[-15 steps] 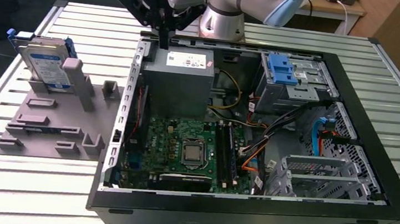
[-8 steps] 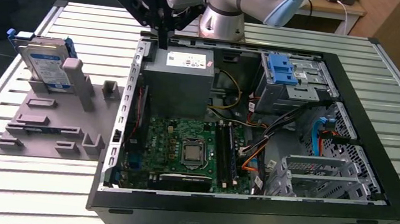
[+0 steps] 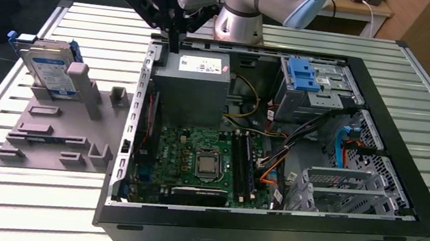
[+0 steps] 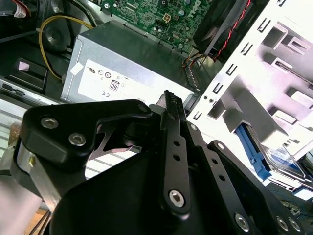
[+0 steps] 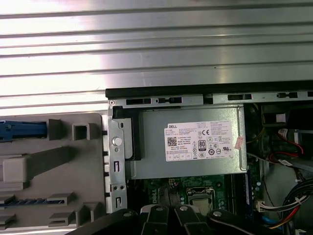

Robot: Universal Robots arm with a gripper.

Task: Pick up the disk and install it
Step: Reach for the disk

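Note:
The disk (image 3: 50, 71) stands on edge in a slot of the grey holder (image 3: 53, 133) at the exterior view's left, outside the computer case; it is silver with a white-and-blue label and a blue carrier. My gripper (image 3: 177, 37) hangs over the case's back left corner, above the grey power-supply box (image 3: 192, 88), well apart from the disk. Its fingers are shut with nothing between them. In the second wrist view the gripper (image 4: 170, 96) points towards the box, with the disk (image 4: 279, 157) off to one side. The first wrist view catches the carrier's blue edge (image 5: 22, 130).
The open black computer case (image 3: 404, 146) lies on a slatted metal table (image 3: 23, 196). Inside are a green motherboard (image 3: 194, 160), bundled cables (image 3: 278, 133), a metal drive cage with a blue latch (image 3: 308, 76) and a second cage (image 3: 344, 188). The arm's base (image 3: 237, 24) stands behind the case.

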